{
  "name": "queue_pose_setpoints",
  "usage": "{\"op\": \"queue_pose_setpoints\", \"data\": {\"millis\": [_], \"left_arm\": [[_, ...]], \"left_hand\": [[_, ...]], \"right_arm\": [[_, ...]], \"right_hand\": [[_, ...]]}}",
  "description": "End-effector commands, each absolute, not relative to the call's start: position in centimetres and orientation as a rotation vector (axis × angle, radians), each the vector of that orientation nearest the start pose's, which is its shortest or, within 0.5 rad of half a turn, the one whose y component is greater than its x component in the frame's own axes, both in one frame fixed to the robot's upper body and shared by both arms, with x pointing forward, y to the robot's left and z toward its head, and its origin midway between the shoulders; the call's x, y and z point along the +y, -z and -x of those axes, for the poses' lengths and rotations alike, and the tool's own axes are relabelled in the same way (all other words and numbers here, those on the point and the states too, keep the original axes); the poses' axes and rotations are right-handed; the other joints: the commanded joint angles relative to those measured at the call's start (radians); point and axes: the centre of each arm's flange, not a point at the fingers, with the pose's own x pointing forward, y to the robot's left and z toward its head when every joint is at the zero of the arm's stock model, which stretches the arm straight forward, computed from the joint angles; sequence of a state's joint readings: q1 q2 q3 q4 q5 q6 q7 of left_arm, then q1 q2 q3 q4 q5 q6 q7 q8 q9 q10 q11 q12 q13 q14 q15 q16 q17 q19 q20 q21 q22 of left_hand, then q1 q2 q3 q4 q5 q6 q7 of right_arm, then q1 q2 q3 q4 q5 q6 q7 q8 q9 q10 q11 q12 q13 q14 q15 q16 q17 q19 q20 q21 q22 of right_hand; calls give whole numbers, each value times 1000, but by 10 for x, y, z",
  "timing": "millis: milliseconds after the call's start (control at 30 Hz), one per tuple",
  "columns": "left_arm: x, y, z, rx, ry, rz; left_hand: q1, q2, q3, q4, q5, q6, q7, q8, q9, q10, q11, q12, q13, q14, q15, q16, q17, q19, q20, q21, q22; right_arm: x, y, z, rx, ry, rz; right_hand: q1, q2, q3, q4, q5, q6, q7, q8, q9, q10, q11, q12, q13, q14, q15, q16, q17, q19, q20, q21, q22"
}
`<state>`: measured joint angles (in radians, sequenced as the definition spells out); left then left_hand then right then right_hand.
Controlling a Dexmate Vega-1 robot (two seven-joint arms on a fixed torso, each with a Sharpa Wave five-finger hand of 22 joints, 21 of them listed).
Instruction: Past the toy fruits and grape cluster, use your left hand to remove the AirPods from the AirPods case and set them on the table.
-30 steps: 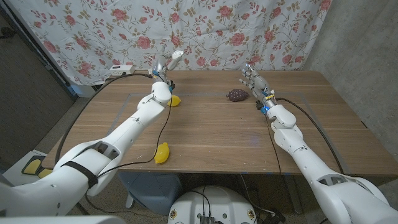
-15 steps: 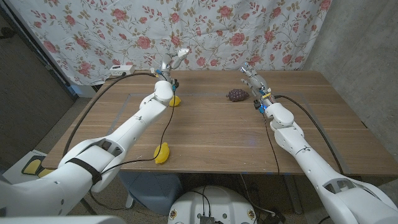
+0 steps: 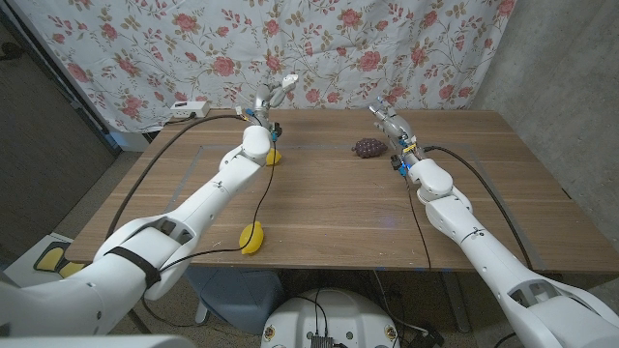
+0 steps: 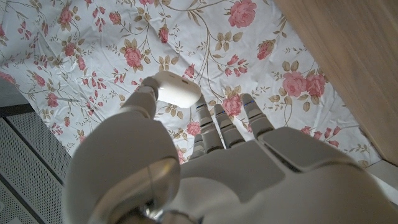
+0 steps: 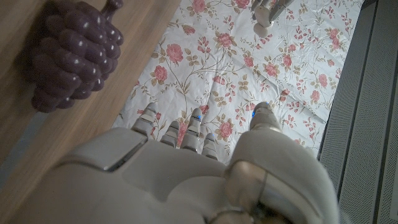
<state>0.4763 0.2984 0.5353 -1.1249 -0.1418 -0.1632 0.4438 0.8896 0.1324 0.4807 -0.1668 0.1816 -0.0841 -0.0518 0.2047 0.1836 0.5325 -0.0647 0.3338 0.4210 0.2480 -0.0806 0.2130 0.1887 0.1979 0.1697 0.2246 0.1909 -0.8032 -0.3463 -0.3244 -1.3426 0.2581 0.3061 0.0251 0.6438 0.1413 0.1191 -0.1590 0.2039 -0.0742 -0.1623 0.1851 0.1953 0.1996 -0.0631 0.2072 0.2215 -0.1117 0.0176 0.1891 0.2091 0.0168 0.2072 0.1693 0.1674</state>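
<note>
Head view looks down on a wooden table [image 3: 319,208] with a smooth, pale-brown grain, backed by a cloth curtain [image 3: 193,48] printed with pink roses on white. Raised above the table's far edge, towards its left corner, the left hand [image 3: 263,101] holds the AirPods case [image 3: 287,81] up against the curtain. In the left wrist view the case [image 4: 176,89] is a small, glossy white, rounded pebble shape pinched at the thumb tip, with the other fingers [image 4: 225,121] reaching up straight beside it; whether its lid is open cannot be told, and no earbuds can be made out. Just under that hand, close to the far edge, lies a yellow toy fruit [image 3: 274,156], partly hidden by the arm. A second yellow toy fruit [image 3: 252,237], curved and smooth, lies by the near edge, left of the middle, with a black cable passing beside it. The grape cluster [image 3: 367,147], a dark purple lump of rounded knobbly beads, sits near the far edge right of the middle; the right wrist view shows it [image 5: 73,53] shiny and bumpy on the wood. The right hand [image 3: 389,121] is lifted just beside the grapes, holding nothing, its fingers [image 5: 168,134] slightly spread and pointing towards the curtain.
</note>
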Motion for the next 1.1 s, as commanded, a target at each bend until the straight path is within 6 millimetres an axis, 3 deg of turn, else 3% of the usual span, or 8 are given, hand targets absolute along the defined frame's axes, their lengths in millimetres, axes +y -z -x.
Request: {"op": "queue_pose_setpoints", "data": {"millis": [33,100,267,467,700,833,933,1100], "left_arm": [[185,-109,-686,-762,-87,-210],[181,-108,-686,-752,-74,-205],[168,-103,-690,-748,-10,-188],[158,-100,-693,-727,41,-124],[152,-95,-693,-702,101,-57],[148,-93,-692,-698,108,-44],[146,-94,-692,-700,109,-43],[140,-92,-692,-692,144,-2]], "left_hand": [[3,8,-4,2,4,2,5,0,3,153,-151,8,2,1,-2,-4,1,-4,1,-2,2],[5,10,-6,3,4,22,24,6,3,157,-152,9,3,1,-1,-4,2,-4,1,-2,2],[7,14,-7,4,4,29,36,7,2,161,-152,11,4,3,-2,-3,2,-3,1,-1,2],[10,15,-8,4,4,34,41,8,2,164,-151,11,5,3,-2,-3,3,-5,0,-2,2],[12,17,-8,4,4,34,42,7,2,166,-152,11,6,1,-3,-4,3,-6,-1,-2,2],[14,18,-8,3,4,35,42,7,2,166,-152,11,6,0,-4,-4,3,-8,0,-3,2],[15,18,-9,3,4,36,42,7,2,166,-152,11,6,-1,-5,-4,3,-8,-1,-3,2],[17,19,-9,3,4,34,40,5,2,166,-152,11,7,-2,-3,-4,3,-9,-1,-3,2]], "right_arm": [[-206,-23,-641,-759,-234,232],[-205,-24,-641,-757,-235,226],[-204,-24,-641,-755,-241,226],[-203,-26,-640,-757,-223,244],[-203,-25,-639,-766,-234,281],[-200,-24,-637,-778,-227,303],[-198,-24,-637,-785,-223,313],[-193,-26,-636,-784,-220,364]], "right_hand": [[22,-1,9,-6,11,-14,-1,-1,2,-10,-1,1,3,-7,-8,9,-1,-6,2,8,3],[24,-1,10,-7,11,-15,0,0,2,-12,-1,0,3,-7,-10,9,-1,-6,2,8,3],[29,-2,13,-8,12,-15,5,2,2,-13,1,-1,3,-7,-8,11,-1,-5,1,10,3],[35,-4,16,-8,13,-19,6,2,2,-20,4,-3,3,-5,-11,13,-2,-3,-2,12,3],[69,-2,35,-14,18,-44,16,2,2,-31,-8,-5,5,-4,-22,18,-2,1,-3,15,2],[97,-3,49,-17,20,-52,13,5,1,-24,-30,1,8,-6,-33,20,-3,-1,-10,16,2],[107,-4,54,-17,21,-55,17,6,1,-20,-29,3,10,-4,-35,22,-3,0,-6,16,2],[133,-5,67,-17,23,-89,9,0,1,-31,-39,1,14,-12,-48,21,-3,-8,-26,14,1]]}}
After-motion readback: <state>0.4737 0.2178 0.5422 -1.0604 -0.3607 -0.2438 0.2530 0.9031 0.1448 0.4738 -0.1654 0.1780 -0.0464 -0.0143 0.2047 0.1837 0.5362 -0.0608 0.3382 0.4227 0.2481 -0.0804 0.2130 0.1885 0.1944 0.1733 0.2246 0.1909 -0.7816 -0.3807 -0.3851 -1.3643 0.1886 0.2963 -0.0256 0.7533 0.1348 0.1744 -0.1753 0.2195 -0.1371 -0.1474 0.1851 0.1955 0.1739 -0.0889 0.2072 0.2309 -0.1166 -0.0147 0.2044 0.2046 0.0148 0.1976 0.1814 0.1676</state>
